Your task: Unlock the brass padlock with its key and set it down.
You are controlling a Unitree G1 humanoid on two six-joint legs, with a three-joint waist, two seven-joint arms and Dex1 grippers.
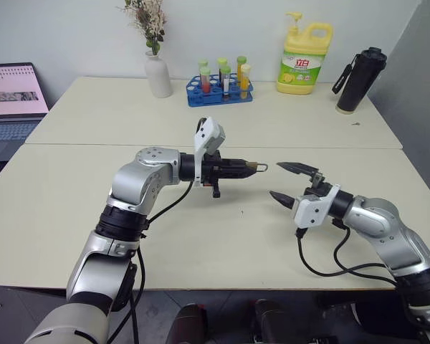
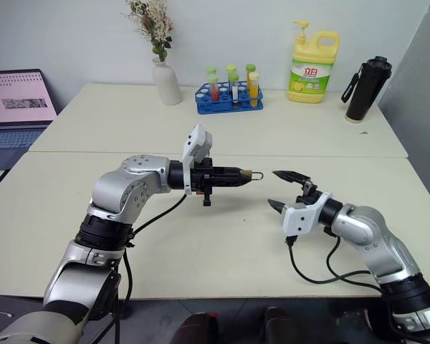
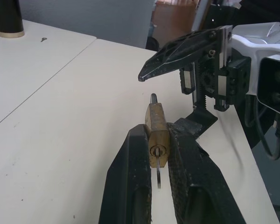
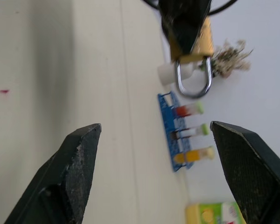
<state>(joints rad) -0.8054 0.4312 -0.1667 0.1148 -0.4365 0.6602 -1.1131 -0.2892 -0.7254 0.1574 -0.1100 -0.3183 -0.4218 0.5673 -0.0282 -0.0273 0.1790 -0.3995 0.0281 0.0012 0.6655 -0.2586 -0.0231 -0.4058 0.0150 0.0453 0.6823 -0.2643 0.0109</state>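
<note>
Your left tool (image 1: 249, 168) was clamped shut on the brass padlock (image 3: 157, 134), holding it in the air above the table (image 1: 72, 208) with the silvery shackle (image 4: 194, 80) pointing toward your right side. From the left wrist view, the key (image 3: 158, 173) sat in the keyhole at the near end of the lock body, its thin blade hanging down between the two black fingers (image 3: 130, 186).

Your right tool (image 1: 287, 182) stood wide open just beside the shackle, apart from it and touching nothing, one fingertip higher than the other. In the right wrist view both its fingers (image 4: 70, 177) framed the padlock without reaching it.

Both tools were over the near table, whose front edge ran close to your arms. The tabletop beneath and between the tools was bare, and to your left it lay open as far as the corner. A seam separated the near table from the far one.

Along the far edge, well apart from the tools, stood a white vase (image 1: 158, 75) with dried flowers, a blue rack of test tubes (image 1: 221, 84), a yellow detergent bottle (image 1: 305, 59) and a black flask (image 1: 360, 80). A laptop (image 1: 13, 100) sat off the table's left side.
</note>
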